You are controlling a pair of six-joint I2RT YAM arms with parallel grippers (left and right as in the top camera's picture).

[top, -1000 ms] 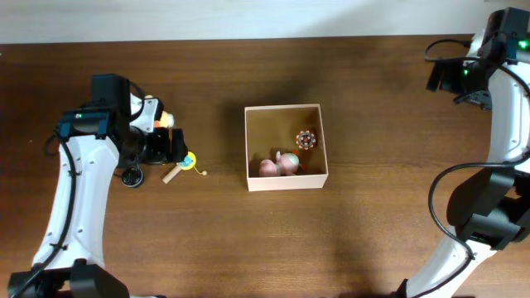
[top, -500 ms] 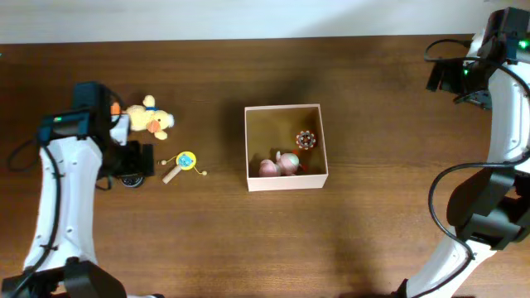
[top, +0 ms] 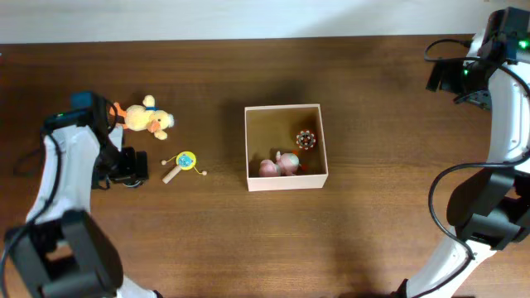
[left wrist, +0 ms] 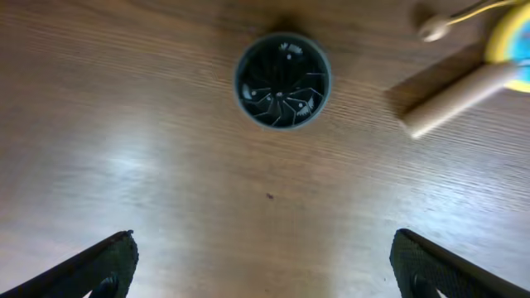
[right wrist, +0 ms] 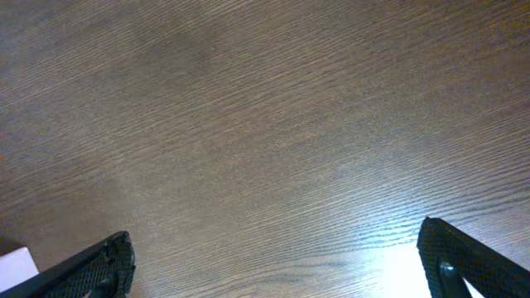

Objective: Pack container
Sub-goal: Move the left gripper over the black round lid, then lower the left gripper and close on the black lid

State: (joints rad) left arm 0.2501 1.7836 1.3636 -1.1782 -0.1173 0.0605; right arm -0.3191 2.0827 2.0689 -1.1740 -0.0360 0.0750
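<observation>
The step in hand looks like fetching the next loose toy, since packing is only part done: the container (top: pixel 286 180) sits mid-bench with three small things inside and three more lie out on the bench (top: pixel 373 240) to the left of the container. The left fingers (left wrist: pixel 99 269) are spread wide and hold nothing. They hang over the spot furthest left of the container, where a small dark round cup-like piece (left wrist: pixel 281 80) lies just ahead of the gap between them. A yellow-and-blue rattle (top: pixel 182 162) with a wooden handle lies between that piece and the container, and a yellow plush duck (top: pixel 147 120) lies left of the container toward its far side. The next move probably calls for bringing the fingers forward so they straddle the dark piece, lowering to the bench and closing, though the rattle is near enough to get nudged. The right fingers (right wrist: pixel 91 269) are also wide and empty, over bare wood well to the right of the container. Inside the container, two pink rounded toys (top: pixel 277 165) rest together against the wall nearest the robot, and a small dotted ring (top: pixel 305 139) lies by the right wall.
</observation>
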